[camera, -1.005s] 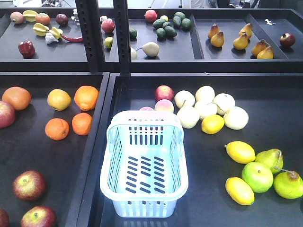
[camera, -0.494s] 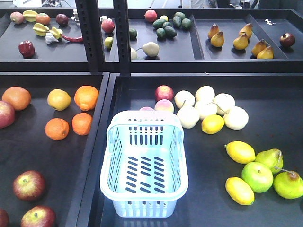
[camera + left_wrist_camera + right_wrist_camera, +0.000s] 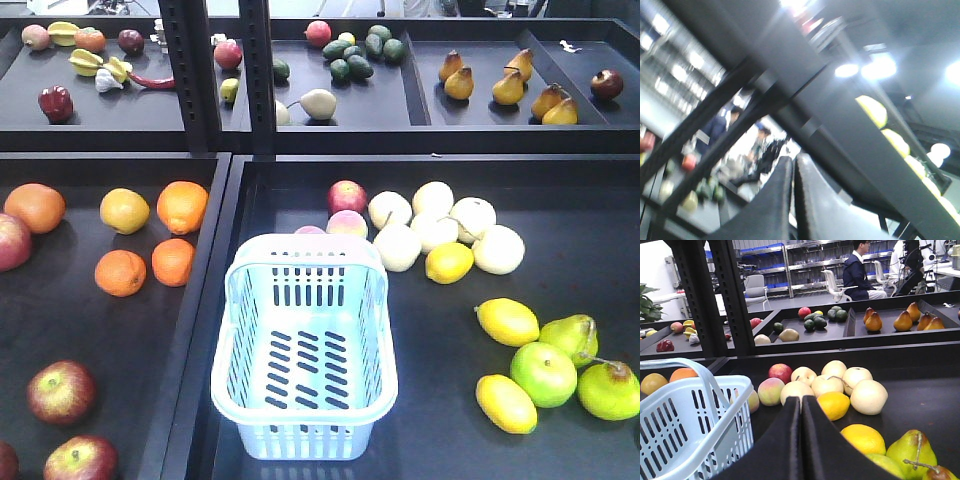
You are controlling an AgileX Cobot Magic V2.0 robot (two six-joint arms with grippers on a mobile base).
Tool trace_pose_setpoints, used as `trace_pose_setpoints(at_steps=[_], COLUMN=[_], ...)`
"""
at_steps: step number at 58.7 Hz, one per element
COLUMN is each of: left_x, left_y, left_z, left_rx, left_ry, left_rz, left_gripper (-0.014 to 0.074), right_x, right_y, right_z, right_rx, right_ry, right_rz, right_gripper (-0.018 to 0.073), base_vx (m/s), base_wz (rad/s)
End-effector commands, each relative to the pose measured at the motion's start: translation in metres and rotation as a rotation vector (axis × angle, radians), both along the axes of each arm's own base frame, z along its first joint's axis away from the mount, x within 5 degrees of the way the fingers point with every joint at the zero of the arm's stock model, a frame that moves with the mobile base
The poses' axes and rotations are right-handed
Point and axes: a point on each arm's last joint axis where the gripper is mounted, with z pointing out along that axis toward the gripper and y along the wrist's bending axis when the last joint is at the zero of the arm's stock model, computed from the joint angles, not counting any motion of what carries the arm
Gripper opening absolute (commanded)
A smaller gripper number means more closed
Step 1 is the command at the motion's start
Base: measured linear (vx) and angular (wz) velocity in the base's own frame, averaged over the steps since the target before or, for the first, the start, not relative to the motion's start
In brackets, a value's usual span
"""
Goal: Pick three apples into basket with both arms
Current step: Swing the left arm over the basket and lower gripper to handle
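Three dark red apples lie at the bottom left of the left tray in the front view: one (image 3: 61,392), a second (image 3: 80,458) and a third (image 3: 5,462) cut off by the frame edge. The pale blue basket (image 3: 228,330) stands empty at the front of the right tray, and its wall and handle show again (image 3: 685,415) in the right wrist view. Neither arm shows in the front view. My right gripper (image 3: 801,399) is shut and empty, low beside the basket's right side. My left gripper (image 3: 793,160) is shut and empty, tilted up toward blurred shelf framing.
Oranges (image 3: 182,205) fill the left tray's back. A pinkish-red apple (image 3: 347,196), peaches, pale pears (image 3: 435,225) and lemons (image 3: 508,321) lie behind and right of the basket. A raised divider (image 3: 205,300) separates the trays. Black shelf posts (image 3: 185,75) stand at the back.
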Motion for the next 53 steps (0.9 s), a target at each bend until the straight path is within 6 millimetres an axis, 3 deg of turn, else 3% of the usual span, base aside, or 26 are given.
trace_pose_setpoints(at_steps=[1,11,22,37,44,53], left_x=[-0.012,-0.005,0.020,0.074,0.101,0.130], left_y=[-0.001,-0.011,-0.021,-0.042,-0.057,-0.066], left_z=[0.028,0.055,0.082,0.114,0.121,0.126], left_rx=[0.072,0.194,0.372,0.596,0.722,0.756], left_ry=[-0.060,0.041,0.135,0.197,0.188,0.153], left_rz=[0.009,-0.067,-0.100,-0.253,-0.396,-0.481], left_gripper=[-0.0006,-0.0006,-0.0006,-0.0006,-0.0006,0.0005], right_x=[-0.001,-0.001,0.000,0.000,0.000,0.000], right_y=[0.000,0.000,0.000,0.000,0.000,0.000], right_z=[0.003,0.003,0.003,0.003,0.003,0.003], right_rx=[0.000,0.000,-0.001,-0.001,-0.001,-0.001], right_ry=[-0.073,-0.073,-0.072,-0.072,-0.072,-0.072], right_rz=[0.004,0.004,0.004,0.004,0.004,0.004], right_gripper=[-0.0008,-0.0008,-0.0008,-0.0008,-0.0008,-0.0008], base_vx=[0.00,0.00,0.00,0.00,0.00,0.00], base_wz=[0.00,0.00,0.00,0.00,0.00,0.00])
